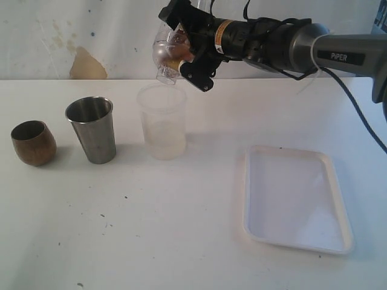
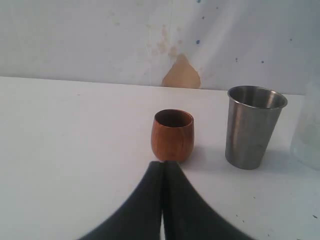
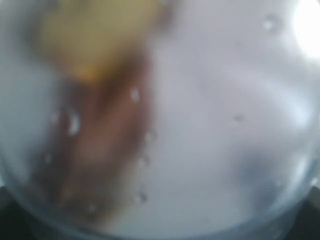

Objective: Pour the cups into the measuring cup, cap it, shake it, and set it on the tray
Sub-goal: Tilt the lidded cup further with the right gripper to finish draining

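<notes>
Right gripper, at upper centre, is clamped around a tilted clear cup held over a frosted cup; left gripper is closed on nothing.

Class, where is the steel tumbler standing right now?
Exterior view, left side: the steel tumbler stands upright between the wooden cup and the frosted plastic cup.

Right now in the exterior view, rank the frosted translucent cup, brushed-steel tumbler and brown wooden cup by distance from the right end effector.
1. Frosted translucent tapered cup, centre, just beneath the right end effector, which grips a tilted clear plastic container.
2. Brushed-steel tumbler, further left.
3. Rounded brown wooden cup, far left.
</notes>
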Controlling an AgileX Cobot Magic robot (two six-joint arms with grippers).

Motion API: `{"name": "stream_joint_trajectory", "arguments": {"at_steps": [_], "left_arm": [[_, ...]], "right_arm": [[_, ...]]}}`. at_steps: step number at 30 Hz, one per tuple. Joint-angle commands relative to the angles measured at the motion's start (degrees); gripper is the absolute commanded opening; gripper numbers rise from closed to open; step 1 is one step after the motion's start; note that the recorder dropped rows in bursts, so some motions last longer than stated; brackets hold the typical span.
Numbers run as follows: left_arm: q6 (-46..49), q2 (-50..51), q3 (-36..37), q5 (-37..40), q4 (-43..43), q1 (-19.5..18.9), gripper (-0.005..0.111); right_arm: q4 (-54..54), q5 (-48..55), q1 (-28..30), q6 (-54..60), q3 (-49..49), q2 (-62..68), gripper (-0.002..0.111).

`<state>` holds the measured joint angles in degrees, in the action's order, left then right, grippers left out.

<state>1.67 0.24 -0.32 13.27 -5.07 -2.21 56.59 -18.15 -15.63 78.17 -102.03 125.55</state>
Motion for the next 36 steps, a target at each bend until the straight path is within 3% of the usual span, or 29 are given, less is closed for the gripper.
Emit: {"name": "stream_joint_trajectory", "arguments": {"at_steps": [1,36], "left_arm": [[-0.14,-0.24,0.32,-0.3,-0.25,-0.01,0.0],[-0.14,-0.24,0.32,-0.3,-0.25,-0.01,0.0]], "right_arm": [[-0.6,-1.45,0.19,-0.56,-0.82,-0.92,0.0],[-0.6,-1.45,0.19,-1.66,-0.82,-0.92,0.0]]}}
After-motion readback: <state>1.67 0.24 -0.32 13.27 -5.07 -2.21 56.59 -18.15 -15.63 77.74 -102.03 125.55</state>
